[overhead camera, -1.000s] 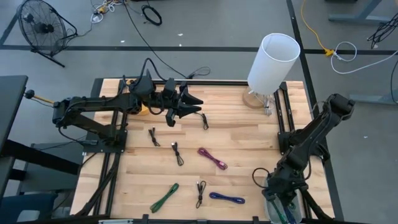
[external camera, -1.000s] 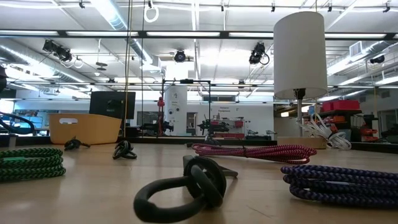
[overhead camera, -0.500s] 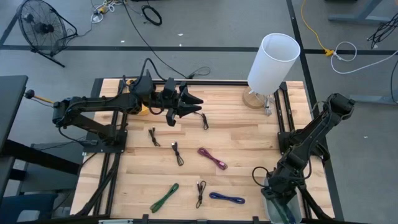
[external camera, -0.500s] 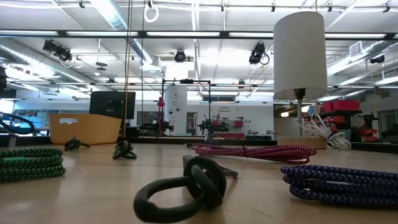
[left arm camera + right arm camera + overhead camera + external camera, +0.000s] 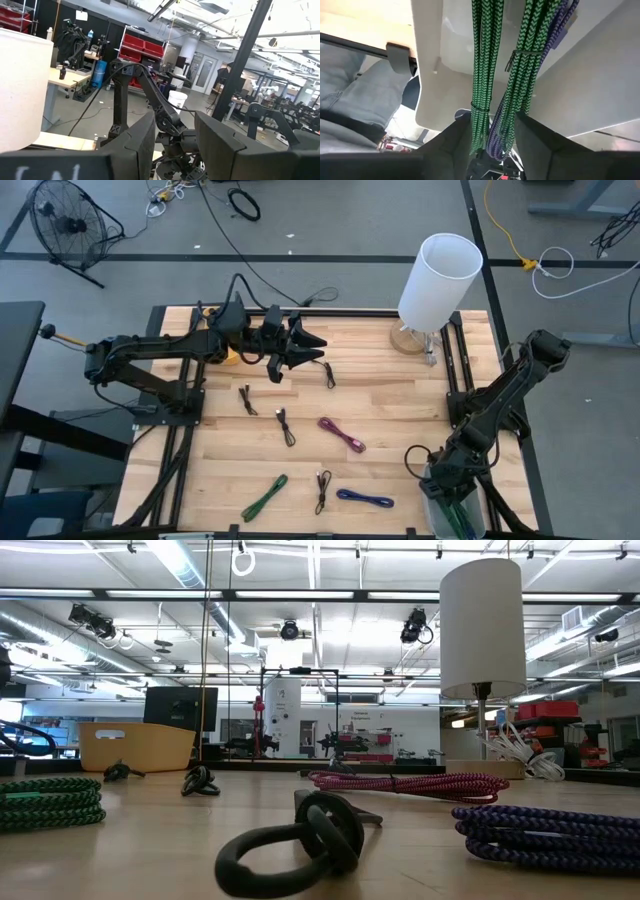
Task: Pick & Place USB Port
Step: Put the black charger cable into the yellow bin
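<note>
Right wrist view is showing you the right gripper [image 5: 492, 137] spread open over green cables [image 5: 507, 75] in a white bin [image 5: 600, 85]. Left gripper [image 5: 312, 348] is hovering open — above the bench [image 5: 400, 400].

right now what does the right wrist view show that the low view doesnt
Only the right wrist view: the right claw open over a white bin, with green cables and a purple cable hanging into it. Only the low view: the lamp, a black cable, a pink cable and a blue cable lying on the table. Both show braided green cable, though not the same one.
</note>
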Controlling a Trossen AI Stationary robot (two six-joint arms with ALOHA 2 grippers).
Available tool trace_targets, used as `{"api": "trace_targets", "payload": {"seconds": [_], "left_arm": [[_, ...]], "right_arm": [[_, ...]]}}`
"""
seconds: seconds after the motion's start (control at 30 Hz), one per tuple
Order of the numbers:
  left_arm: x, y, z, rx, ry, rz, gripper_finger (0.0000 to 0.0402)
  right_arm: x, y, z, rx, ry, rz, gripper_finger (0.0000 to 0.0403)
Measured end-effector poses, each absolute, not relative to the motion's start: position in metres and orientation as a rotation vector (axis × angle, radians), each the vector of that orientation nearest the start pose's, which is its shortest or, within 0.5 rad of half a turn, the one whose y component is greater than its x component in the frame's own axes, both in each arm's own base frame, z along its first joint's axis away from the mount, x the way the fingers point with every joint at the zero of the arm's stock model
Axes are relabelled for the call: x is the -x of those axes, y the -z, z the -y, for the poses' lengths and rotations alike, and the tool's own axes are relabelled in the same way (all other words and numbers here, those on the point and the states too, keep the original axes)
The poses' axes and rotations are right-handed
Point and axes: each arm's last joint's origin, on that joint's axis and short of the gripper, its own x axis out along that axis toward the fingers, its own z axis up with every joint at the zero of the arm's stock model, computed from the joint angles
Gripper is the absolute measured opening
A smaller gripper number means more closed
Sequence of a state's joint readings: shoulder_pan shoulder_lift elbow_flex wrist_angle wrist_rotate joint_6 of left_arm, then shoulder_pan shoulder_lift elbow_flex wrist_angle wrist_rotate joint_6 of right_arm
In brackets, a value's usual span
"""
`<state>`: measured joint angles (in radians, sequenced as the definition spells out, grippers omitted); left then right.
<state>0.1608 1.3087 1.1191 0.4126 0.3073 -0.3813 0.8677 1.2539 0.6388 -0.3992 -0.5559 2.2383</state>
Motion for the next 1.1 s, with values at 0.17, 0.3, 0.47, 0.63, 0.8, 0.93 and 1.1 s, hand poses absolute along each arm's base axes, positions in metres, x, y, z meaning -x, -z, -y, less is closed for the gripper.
{"api": "trace_targets", "payload": {"seconds": [0.17, 0.3, 0.47, 0.63, 0.8, 0.93, 1.1], "left_arm": [[-0.294, -0.392, -0.039, 0.328, 0.185, 0.186, 0.0142], [-0.294, -0.392, -0.039, 0.328, 0.185, 0.186, 0.0142], [-0.294, -0.392, -0.039, 0.328, 0.185, 0.186, 0.0142], [-0.294, -0.392, -0.039, 0.328, 0.185, 0.186, 0.0142], [-0.294, -0.392, -0.039, 0.328, 0.183, 0.187, 0.0142], [-0.294, -0.392, -0.039, 0.329, 0.176, 0.188, 0.0142], [-0.294, -0.392, -0.040, 0.331, 0.160, 0.192, 0.0142]], "right_arm": [[-0.131, -0.190, -0.175, -1.480, 0.442, -1.778, 0.0130], [-0.131, -0.199, -0.170, -1.520, 0.400, -1.638, 0.0117], [-0.131, -0.218, -0.165, -1.600, 0.269, -1.458, 0.0105], [-0.134, -0.233, -0.160, -1.659, 0.152, -1.251, 0.0100], [-0.145, -0.243, -0.156, -1.638, 0.049, -1.013, 0.0100], [-0.157, -0.251, -0.149, -1.579, -0.006, -0.802, 0.0100], [-0.174, -0.262, -0.135, -1.424, -0.029, -0.497, 0.0100]]}}
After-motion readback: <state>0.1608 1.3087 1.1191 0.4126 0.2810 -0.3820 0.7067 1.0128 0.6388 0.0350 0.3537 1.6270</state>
